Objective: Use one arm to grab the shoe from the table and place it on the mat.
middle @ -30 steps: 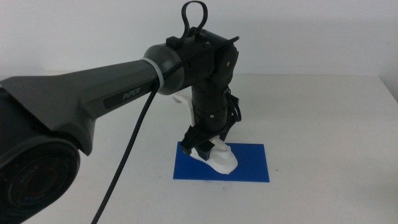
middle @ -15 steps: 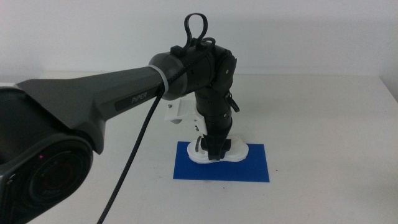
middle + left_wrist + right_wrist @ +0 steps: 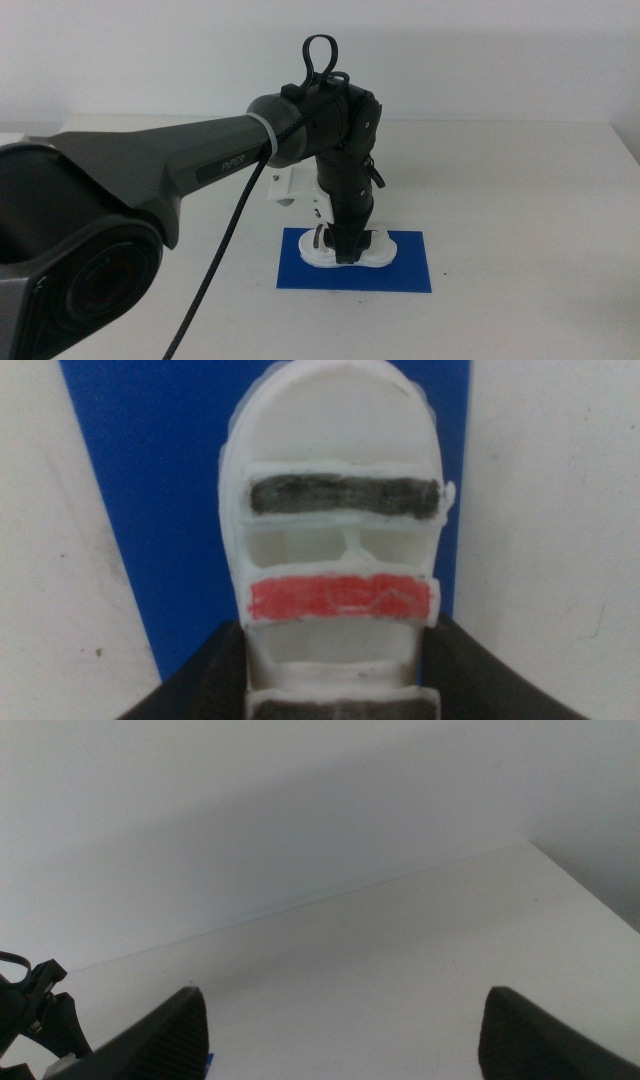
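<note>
The left arm (image 3: 190, 170) reaches in from the 9 o'clock side of the surface (image 3: 520, 200) and points its left gripper (image 3: 345, 245) straight down over the mat (image 3: 410, 270). Compared with one second ago, the shoe (image 3: 350, 255) is no longer tilted with its heel end low; it now lies level, sole down on the mat. Over the last half second the gripper has dropped slightly and the shoe has settled flat. Judgement: the placing step is nearly complete, and only release and retreat remain.

The left gripper remains clamped on the shoe: in the left wrist view both dark jaws press against the middle of the shoe (image 3: 335, 560), one on each side.

The shoe is white, with a rounded toe, a dark strap nearer the toe and a red strap behind it. It sits toward the back of the mat, close to its back edge.

The right gripper (image 3: 345, 1030) waits off toward 3 o'clock, jaws spread wide, holding nothing.
</note>
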`<state>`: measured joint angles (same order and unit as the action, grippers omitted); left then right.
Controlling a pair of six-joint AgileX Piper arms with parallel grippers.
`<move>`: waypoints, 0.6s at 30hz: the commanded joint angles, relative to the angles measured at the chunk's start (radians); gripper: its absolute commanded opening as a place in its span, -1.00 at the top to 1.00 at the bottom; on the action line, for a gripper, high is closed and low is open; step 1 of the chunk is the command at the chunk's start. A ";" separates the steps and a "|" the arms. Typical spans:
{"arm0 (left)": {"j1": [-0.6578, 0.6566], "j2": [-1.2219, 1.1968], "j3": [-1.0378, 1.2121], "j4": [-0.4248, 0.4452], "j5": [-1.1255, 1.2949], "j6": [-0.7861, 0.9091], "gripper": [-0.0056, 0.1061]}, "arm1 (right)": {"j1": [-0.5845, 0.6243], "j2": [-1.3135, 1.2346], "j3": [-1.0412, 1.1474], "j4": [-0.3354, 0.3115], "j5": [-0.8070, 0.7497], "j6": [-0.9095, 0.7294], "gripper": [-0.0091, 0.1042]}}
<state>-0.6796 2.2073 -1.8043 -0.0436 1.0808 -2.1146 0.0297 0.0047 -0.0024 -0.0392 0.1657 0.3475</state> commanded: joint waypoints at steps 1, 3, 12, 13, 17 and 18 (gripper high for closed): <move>0.001 0.005 -0.003 -0.013 0.007 -0.014 0.32 | 0.002 -0.005 0.002 -0.010 -0.008 -0.003 -0.56; 0.001 0.005 -0.003 -0.013 0.031 -0.014 -0.56 | 0.002 -0.005 0.002 -0.010 -0.008 -0.003 -0.56; 0.001 -0.260 -0.003 0.160 0.140 0.232 -0.78 | 0.002 -0.005 0.002 -0.010 -0.008 -0.003 -0.56; -0.002 -0.306 0.006 0.214 0.140 0.357 -0.78 | 0.002 -0.005 0.002 -0.010 -0.008 -0.003 -0.56; -0.012 -0.477 0.078 0.448 0.140 0.864 -0.78 | 0.002 -0.005 0.002 -0.010 -0.008 -0.003 -0.56; -0.012 -0.525 0.111 0.495 0.140 0.960 -0.78 | 0.002 -0.005 0.002 -0.010 -0.008 -0.003 -0.56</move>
<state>-0.6874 1.7454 -1.7332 0.3614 1.2038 -1.3556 0.0297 0.0047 -0.0024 -0.0392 0.1657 0.3475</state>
